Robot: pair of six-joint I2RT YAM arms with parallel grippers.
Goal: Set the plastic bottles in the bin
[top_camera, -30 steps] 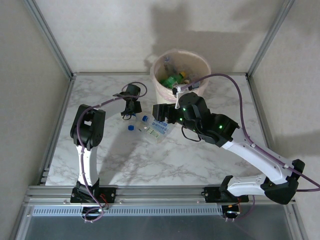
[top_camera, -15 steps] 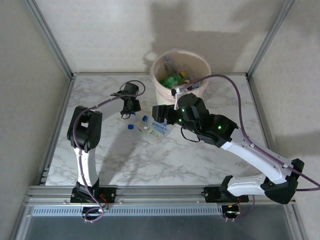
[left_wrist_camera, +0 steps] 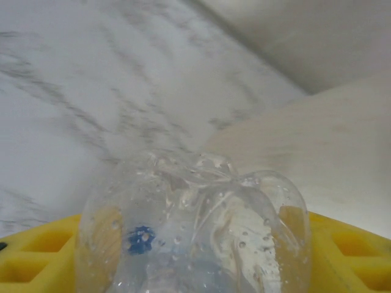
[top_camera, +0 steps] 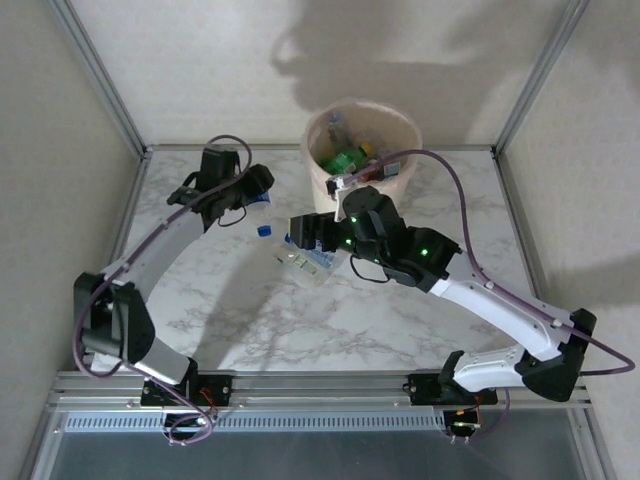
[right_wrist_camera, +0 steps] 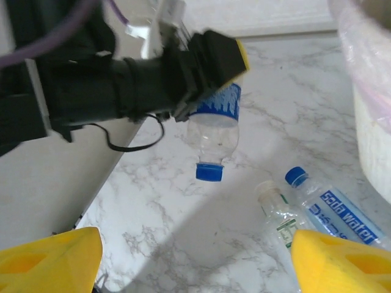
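Clear plastic sits pinched between the yellow pads of my left gripper: a blue-labelled bottle, gripped at its base end and held off the marble table, its blue cap hanging downward. My right gripper hovers with fingers spread wide and nothing between them. Ahead of it two more bottles lie on the table just beside each other, a blue-capped bottle and a pale-capped bottle. The bin stands at the table's far edge, near both, with a green bottle among those inside.
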